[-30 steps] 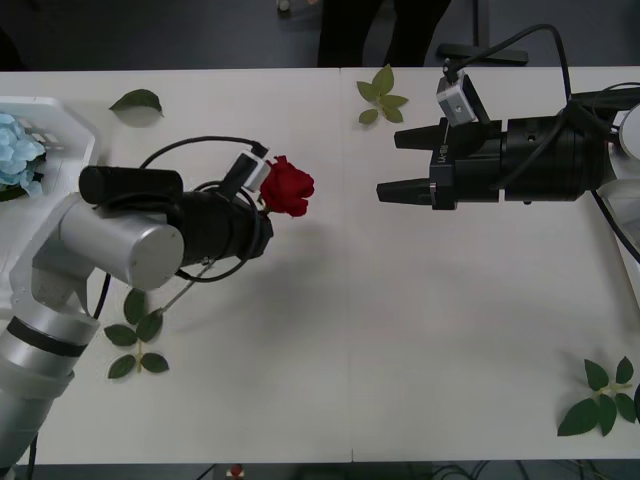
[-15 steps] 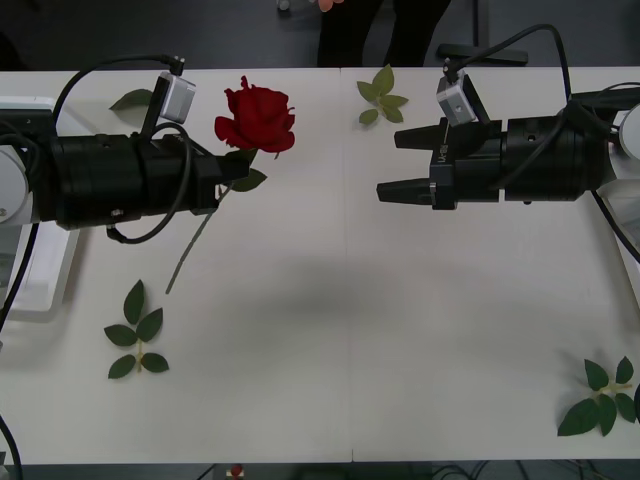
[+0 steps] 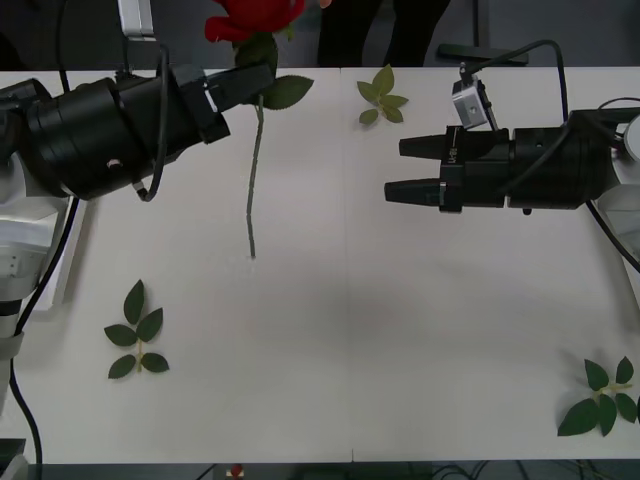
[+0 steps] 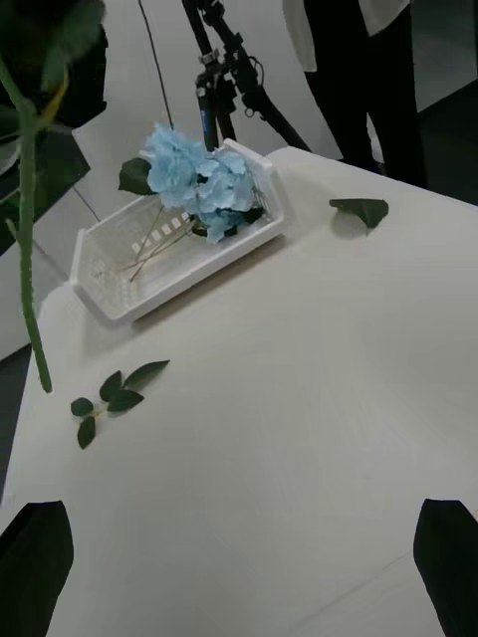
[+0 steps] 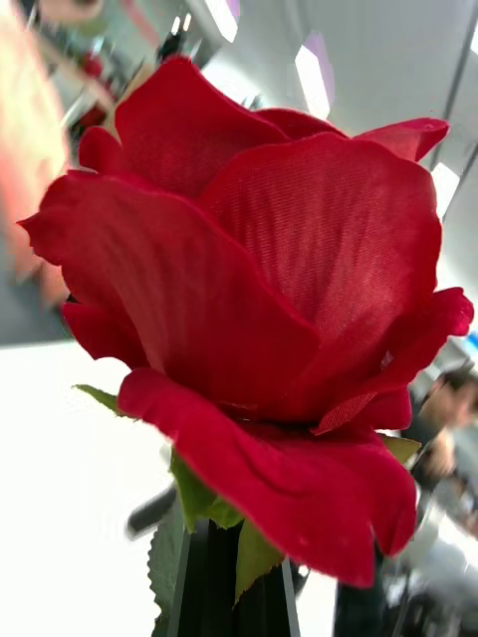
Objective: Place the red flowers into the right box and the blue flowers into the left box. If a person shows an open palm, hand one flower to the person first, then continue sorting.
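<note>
One red flower point(image 3: 253, 17), clamped in the left tool point(image 3: 248, 80), has swung up off the table point(image 3: 350, 330) toward the far edge, likely a handover to the other tool; right tool point(image 3: 395, 168) idle, fingers apart

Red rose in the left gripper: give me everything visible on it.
The red rose is one deep-red, fabric-looking bloom with layered petals on a thin green stem with a leaf just under the head. The left gripper is shut on the stem right below the bloom, holding it near the table's far edge. The stem hangs almost straight down; whether its tip touches the tabletop is unclear. Nothing else touches it.
</note>
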